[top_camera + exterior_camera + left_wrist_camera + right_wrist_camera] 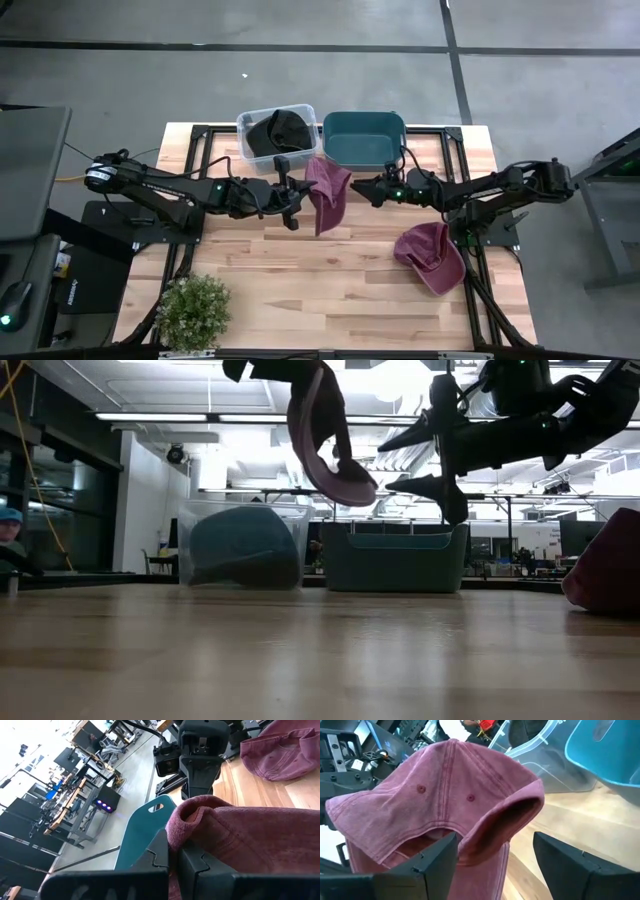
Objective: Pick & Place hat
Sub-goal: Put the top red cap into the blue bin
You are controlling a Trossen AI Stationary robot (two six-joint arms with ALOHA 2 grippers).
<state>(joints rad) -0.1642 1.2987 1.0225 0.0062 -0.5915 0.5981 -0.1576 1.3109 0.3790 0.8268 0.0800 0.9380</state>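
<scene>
Item 1, near right of the table (300,290): a second maroon cap (432,257), lying crown-up on the bare wood, touched by neither arm. Judged status: not yet handled.

Item 2, near left corner: a small potted plant (194,310), well apart from the work.

Item 3, mid-table, held aloft: the maroon hat (327,192), the piece in hand. The low view shows it well clear of the tabletop, brim hanging down. The left gripper (297,200) comes in from the left with its fingers pressed together on a fold of the fabric; the left wrist view shows the cloth bunched right at the fingertips. The right gripper (362,188) faces it from the right, fingers spread, just beside the hat. In the right wrist view the cap's back opening sits between those two fingers, but no contact is visible.

Item 4, far edge of the table: a teal bin (364,137) on the right and a clear bin (277,131) on the left, side by side. The clear bin already holds a dark hat (278,130); the teal bin appears empty.

Progress, as a judgement: the pick is done for this hat and the placing remains. It hangs just on the near side of the two bins, between them, over neither as far as the overhead view shows. Which bin is intended cannot be told.
</scene>
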